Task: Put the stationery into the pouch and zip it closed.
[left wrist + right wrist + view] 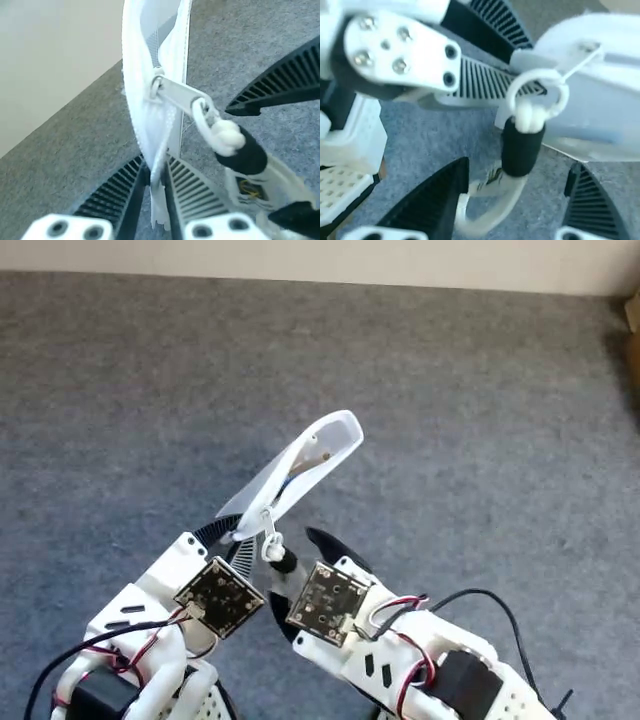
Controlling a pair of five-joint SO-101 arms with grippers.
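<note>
1. Pouch (pixel 305 465) from the overhead cam: it's hanging up off the grey desk (pixel 480 390) and tilting away from the arms. Its near corner is sitting right between them. The left hand (pixel 235 540) is gripping that corner. The right hand (pixel 298 562) is sitting just beside it, at the zipper pull (pixel 272 545). Something dark is showing through the pouch wall, but I can't tell what it is.

2. Left wrist cam: the left hand's ribbed fingers (pixel 115 195) are squeezing the pouch's end seam from both sides, so it's clenching on the pouch itself. The slider (pixel 156 82) is sitting a little way up the zip from that grip, and the zip is gaping open beyond it. A metal tab (pixel 175 95) is sticking out from the slider into a white cord loop (pixel 202 112), which is running into a black sleeve (pixel 247 152). The other arm's black fingers are showing on either side of the sleeve, apart from it.

3. Right wrist cam: the right hand's jaws are standing wide apart, released and not pinching anything. The cord loop and black sleeve are hanging in the gap between them. A pale strap (pixel 492 212) is curling out under the sleeve close to one finger. I can't tell if it's touching.
</note>
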